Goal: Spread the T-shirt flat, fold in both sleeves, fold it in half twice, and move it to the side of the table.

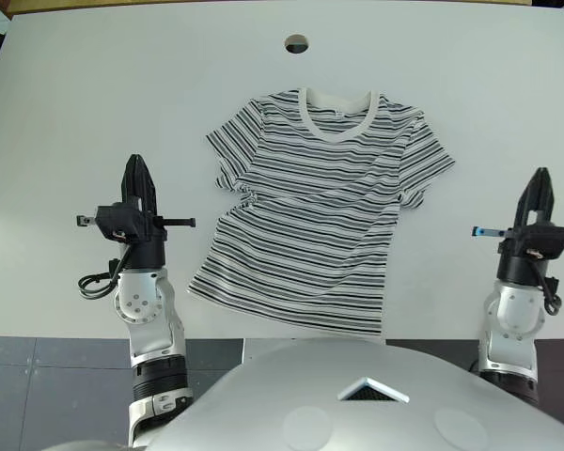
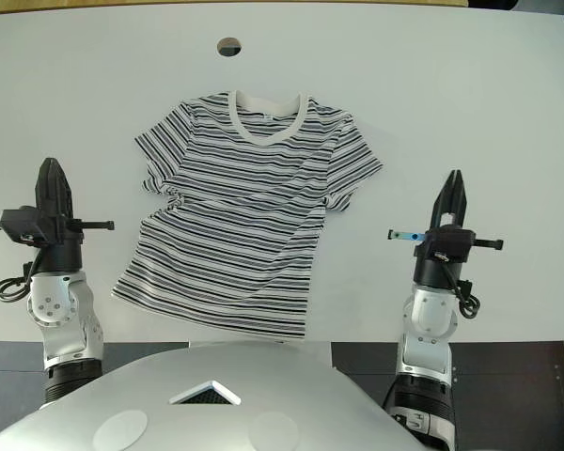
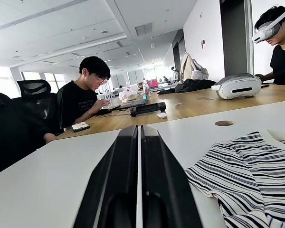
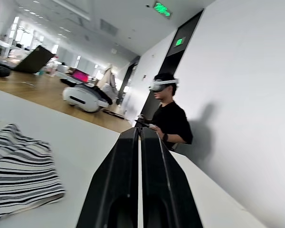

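Observation:
A black-and-white striped T-shirt [image 1: 320,207] with a white collar lies face up in the middle of the white table [image 1: 94,103], collar toward the far edge and both sleeves spread out. Some wrinkles show near its left sleeve. My left gripper [image 1: 136,167] is held shut above the table to the left of the shirt, holding nothing. Its pressed-together fingers [image 3: 140,156] point past the striped sleeve [image 3: 247,175]. My right gripper [image 1: 541,180] stands shut to the right of the shirt, also holding nothing, with the shirt's right sleeve [image 4: 19,175] off to its side.
A round cable hole [image 1: 296,43] sits in the table beyond the collar. Bare tabletop lies on both sides of the shirt and beyond it. The near table edge [image 1: 226,331] runs just under the shirt's hem.

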Action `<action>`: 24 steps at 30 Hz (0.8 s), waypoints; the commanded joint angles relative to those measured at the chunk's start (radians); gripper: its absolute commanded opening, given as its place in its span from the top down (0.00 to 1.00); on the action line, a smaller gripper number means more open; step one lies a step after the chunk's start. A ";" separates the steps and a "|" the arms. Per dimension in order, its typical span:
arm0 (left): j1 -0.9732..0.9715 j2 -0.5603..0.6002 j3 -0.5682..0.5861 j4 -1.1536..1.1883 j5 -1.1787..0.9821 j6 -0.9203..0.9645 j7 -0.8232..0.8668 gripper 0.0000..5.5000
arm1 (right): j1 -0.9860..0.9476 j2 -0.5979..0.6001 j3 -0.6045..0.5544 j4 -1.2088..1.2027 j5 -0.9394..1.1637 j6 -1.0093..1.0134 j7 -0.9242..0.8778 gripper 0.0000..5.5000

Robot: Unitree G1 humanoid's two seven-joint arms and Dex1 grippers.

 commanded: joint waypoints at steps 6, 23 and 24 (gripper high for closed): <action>-0.067 0.006 -0.017 0.079 0.003 -0.004 0.002 0.98 | -0.214 -0.061 0.350 -0.143 -0.025 0.376 0.356 0.98; -0.110 -0.022 -0.064 0.110 0.026 -0.010 0.031 0.98 | -0.209 -0.339 0.495 -0.331 0.173 0.722 0.832 0.98; -0.112 -0.021 -0.065 0.111 0.026 -0.009 0.032 0.98 | -0.198 -0.361 0.504 -0.330 0.165 0.720 0.848 0.98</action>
